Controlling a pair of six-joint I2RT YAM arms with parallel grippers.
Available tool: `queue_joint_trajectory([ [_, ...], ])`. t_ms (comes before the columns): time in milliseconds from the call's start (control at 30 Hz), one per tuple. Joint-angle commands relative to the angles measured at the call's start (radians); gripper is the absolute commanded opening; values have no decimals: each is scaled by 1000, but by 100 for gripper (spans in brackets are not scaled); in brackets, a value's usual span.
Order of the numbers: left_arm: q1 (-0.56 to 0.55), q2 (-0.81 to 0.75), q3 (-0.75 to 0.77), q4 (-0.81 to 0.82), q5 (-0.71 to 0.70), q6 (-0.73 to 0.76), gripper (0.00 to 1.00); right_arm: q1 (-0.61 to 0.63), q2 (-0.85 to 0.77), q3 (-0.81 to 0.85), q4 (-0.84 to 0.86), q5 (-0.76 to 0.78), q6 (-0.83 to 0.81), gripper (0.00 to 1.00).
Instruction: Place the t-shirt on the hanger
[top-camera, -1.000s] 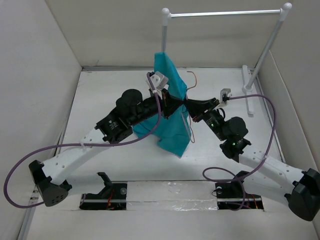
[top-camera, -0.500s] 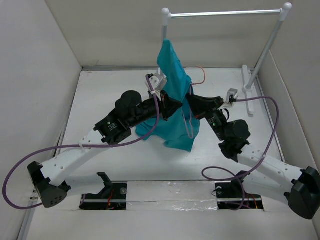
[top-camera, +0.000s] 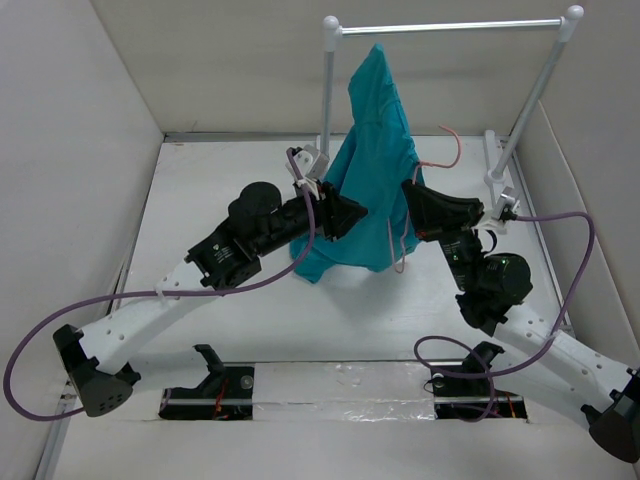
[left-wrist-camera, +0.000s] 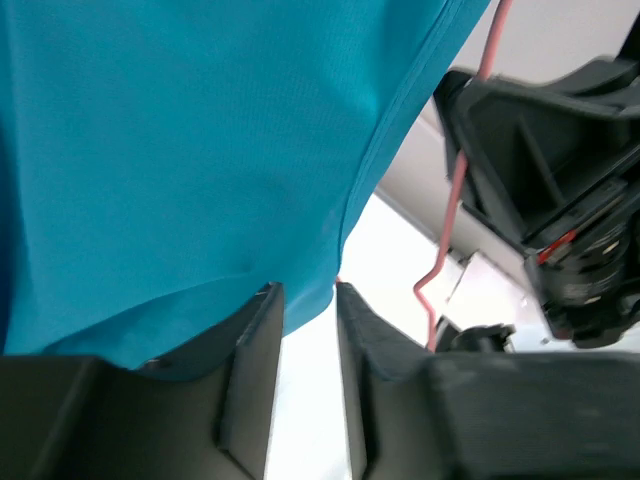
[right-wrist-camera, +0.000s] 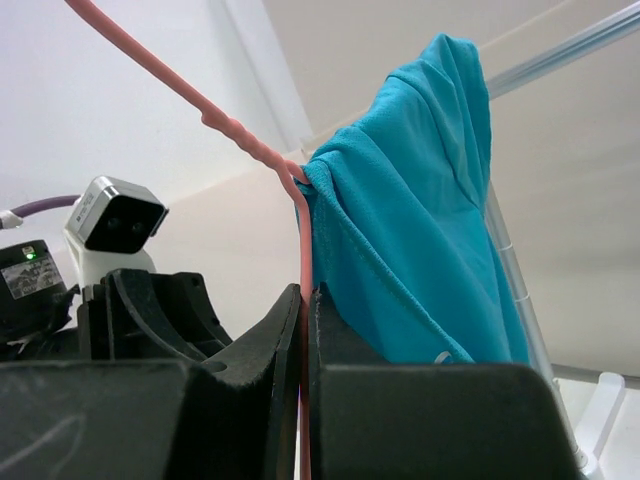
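The teal t-shirt (top-camera: 372, 170) hangs draped over the pink wire hanger (top-camera: 398, 240), lifted off the table, its top near the rack bar. The hanger's hook (top-camera: 452, 148) points right. My right gripper (top-camera: 412, 197) is shut on the hanger wire (right-wrist-camera: 180, 85), which runs up between its jaws (right-wrist-camera: 305, 295) with the shirt (right-wrist-camera: 420, 200) right beside them. My left gripper (top-camera: 352, 214) sits against the shirt's lower left side. It is open, and the shirt's hem (left-wrist-camera: 180, 150) hangs just at its fingertips (left-wrist-camera: 305, 295), lying beyond the left finger. The hanger (left-wrist-camera: 455, 190) shows beyond it.
A white-posted rack with a silver bar (top-camera: 450, 27) stands at the back; its left post (top-camera: 328, 90) is just behind the shirt and its right foot (top-camera: 495, 170) is near my right arm. Box walls enclose the table (top-camera: 200, 200) on three sides.
My right gripper has carried the hanger and shirt up and to the right, toward the rack bar. The shirt now hangs higher. My left gripper has stayed in place.
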Motion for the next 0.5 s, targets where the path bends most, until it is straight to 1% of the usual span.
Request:
queue_joint_trajectory([
  [0, -7, -56, 47, 116, -20, -62, 26, 4, -11, 19, 91, 31, -32, 0],
  [33, -7, -53, 50, 131, -26, -71, 31, 4, -11, 19, 89, 28, -33, 0],
  [67, -7, -45, 72, 154, -41, -79, 33, 4, -11, 18, 86, 22, -30, 0],
  [100, -7, -36, 87, 160, -44, -90, 39, 4, -8, 16, 80, 19, -29, 0],
  [233, -7, 45, 161, 197, -44, -113, 48, 13, -5, 3, 66, 14, -26, 0],
  [333, -7, 88, 197, 229, -76, -131, 53, 13, -8, -11, 49, 2, -20, 0],
  [467, -7, 130, 219, 293, -98, -162, 56, 22, -12, -28, 31, 0, -15, 0],
])
